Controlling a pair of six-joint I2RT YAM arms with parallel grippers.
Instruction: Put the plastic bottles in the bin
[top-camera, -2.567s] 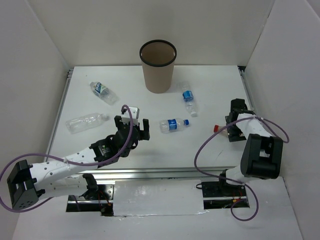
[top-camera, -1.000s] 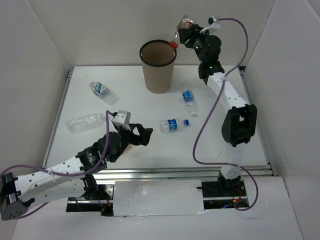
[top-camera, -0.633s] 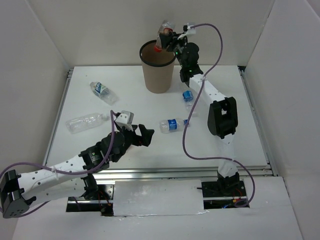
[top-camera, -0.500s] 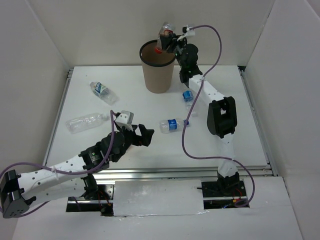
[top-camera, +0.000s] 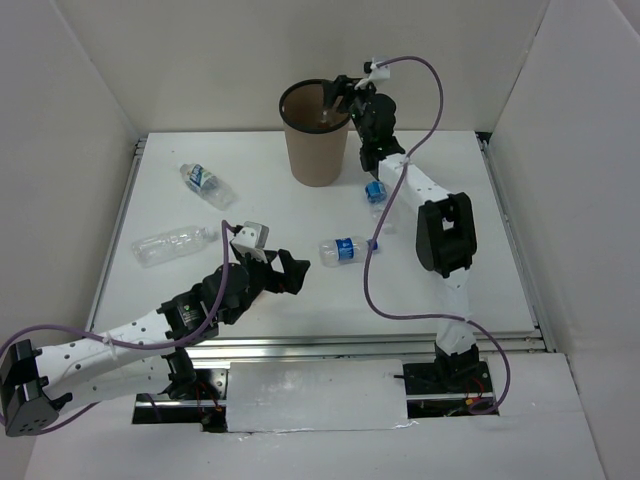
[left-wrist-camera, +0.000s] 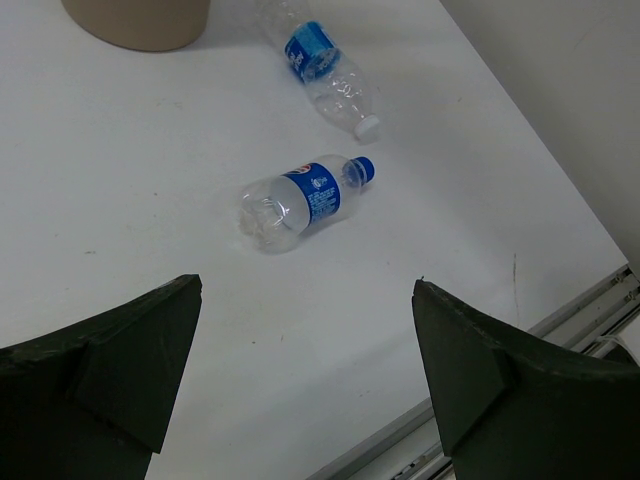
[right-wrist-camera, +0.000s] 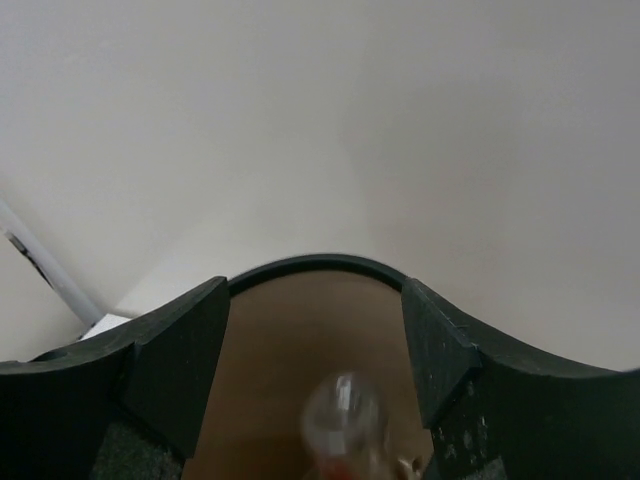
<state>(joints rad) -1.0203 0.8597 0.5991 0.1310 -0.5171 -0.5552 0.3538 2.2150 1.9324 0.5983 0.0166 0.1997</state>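
The brown bin stands at the back middle of the table. My right gripper hangs open over its rim. In the right wrist view the gripper is open, and a blurred clear bottle with red on it is loose inside the bin. My left gripper is open and empty just left of a blue-labelled bottle, which lies ahead of the gripper in the left wrist view. Another blue-labelled bottle lies partly under the right arm.
A blue-labelled bottle and a bare clear bottle lie at the left of the table. White walls stand on three sides. A metal rail runs along the near edge. The right arm's purple cable loops over the table's right half.
My right gripper has opened over the bin and the red-labelled bottle has dropped out of it into the bin. My left gripper has edged slightly towards the blue-labelled bottle.
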